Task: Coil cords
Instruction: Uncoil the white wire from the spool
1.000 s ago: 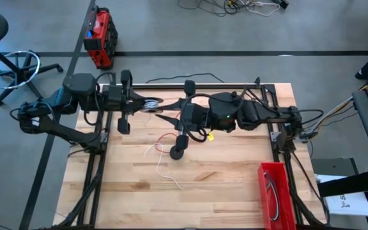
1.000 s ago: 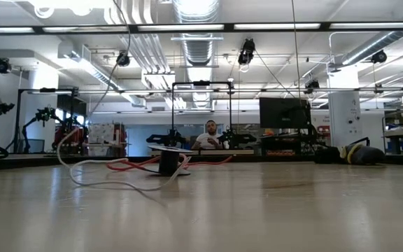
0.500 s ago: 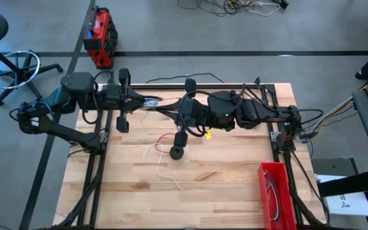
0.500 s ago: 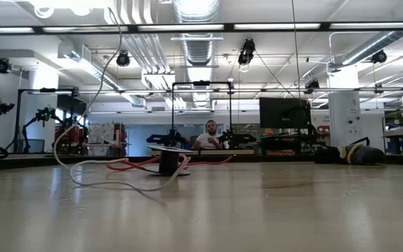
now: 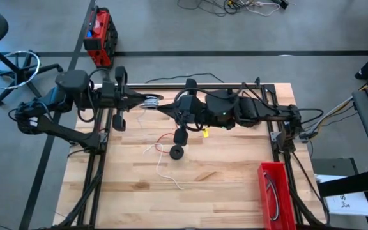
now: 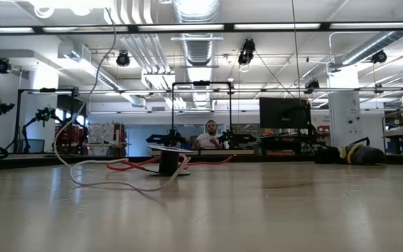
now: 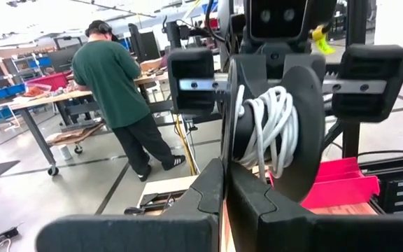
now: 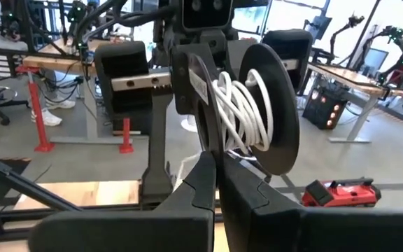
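Observation:
A black spool [image 7: 271, 133] wound with the white cord [image 8: 240, 112] hangs above the table's far middle [image 5: 152, 102]. My left gripper [image 7: 224, 187] and my right gripper [image 8: 215, 183] meet at it from opposite sides, each shut on a flange. The white cord's loose length drops to the table and lies in slack curves [image 5: 161, 167] [image 6: 110, 183]. A red cord [image 5: 165, 137] [image 6: 138, 166] lies slack beside a second small black spool [image 5: 177, 152] [image 6: 168, 162], which stands on the table. My left gripper pinches the rim of one spool flange [image 7: 227, 140] between its two fingers, coming level from the table's left. That flange shows edge-on between the fingers. The spool is lifted clear of the table. My right gripper pinches the rim of a spool flange [image 8: 207, 143] between its two fingers, coming level from the table's right. The flange shows edge-on between the fingers. The spool hangs clear, and the white cord trails slack from it to the table.
A red bin [image 5: 275, 191] with a black cord in it stands at the table's near right corner. A red toolbox [image 5: 99, 38] and a chair base [image 5: 18, 67] stand on the floor beyond the table's far left. A person [image 7: 117, 84] stands in the room beyond the table.
Both grippers, still shut on the spool, have shifted a little toward the table's left and far edges, carrying it along. The strand of white cord that rises from the table has swung with it. The cords and the small spool on the table have stayed put.

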